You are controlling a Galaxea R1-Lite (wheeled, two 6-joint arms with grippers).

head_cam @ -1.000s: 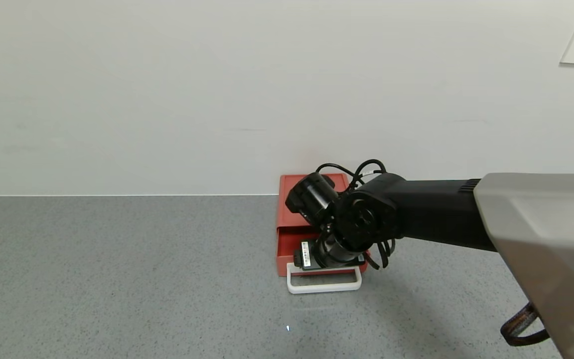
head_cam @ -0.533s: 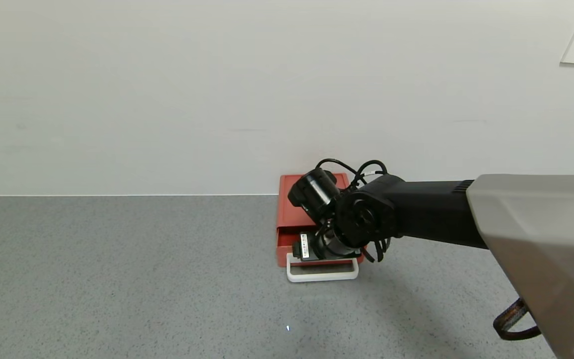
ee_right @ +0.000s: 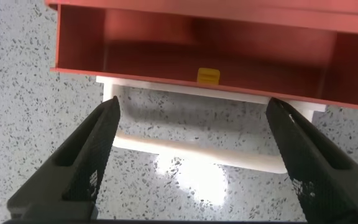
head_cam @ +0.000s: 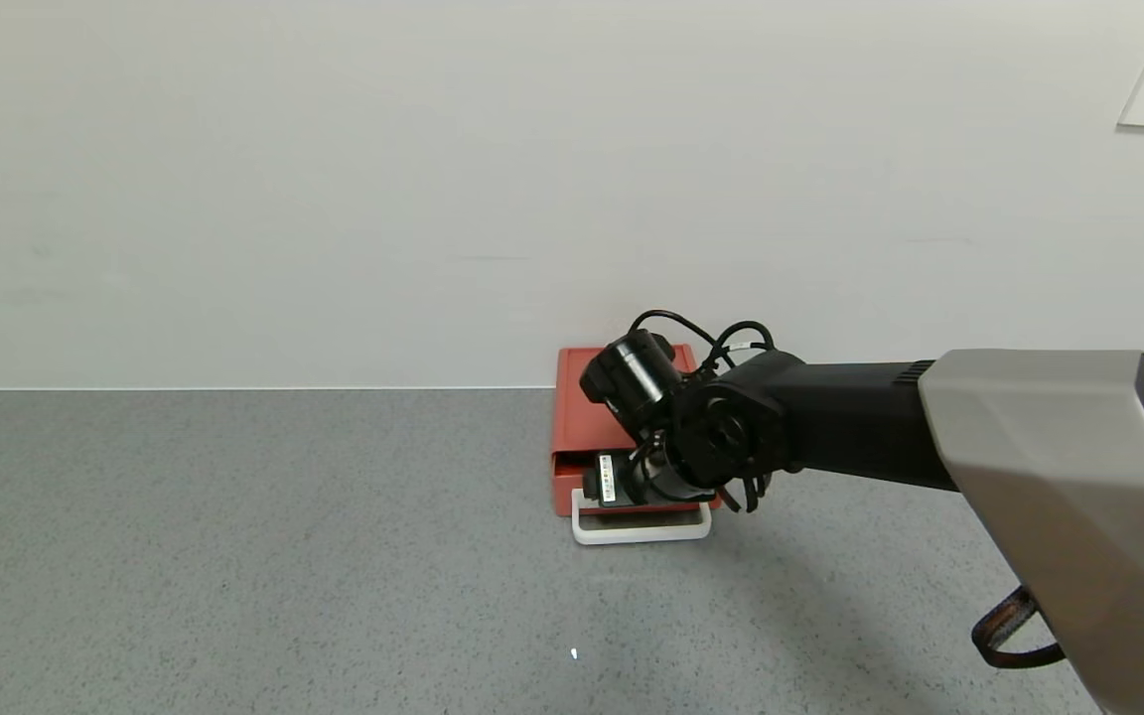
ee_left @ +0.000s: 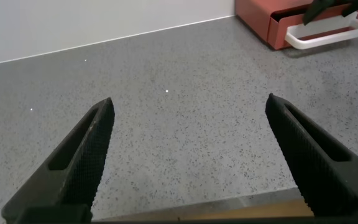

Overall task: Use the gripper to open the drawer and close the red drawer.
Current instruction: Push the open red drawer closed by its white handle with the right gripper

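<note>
Head view hides most of the drawer's (head_cam: pixel 572 467) tray behind the right gripper (head_cam: pixel 632 497), hanging over the white loop handle (head_cam: pixel 640 531) with fingers spread wide. Sits against the wall on speckled grey counter (head_cam: pixel 234 556). Left gripper (ee_left: pixel 191 155) (ribbed black fingers) spread, parked well apart

Bright, even, pretty soft overall. Glare patch on the tabletop (ee_right: pixel 191 177) just under the white handle (ee_right: pixel 216 155); faint shadow beside it.

The drawer (head_cam: pixel 622 427) sits against the wall (head_cam: pixel 433 199), right claw (head_cam: pixel 632 492) above its handle (head_cam: pixel 640 528).
</note>
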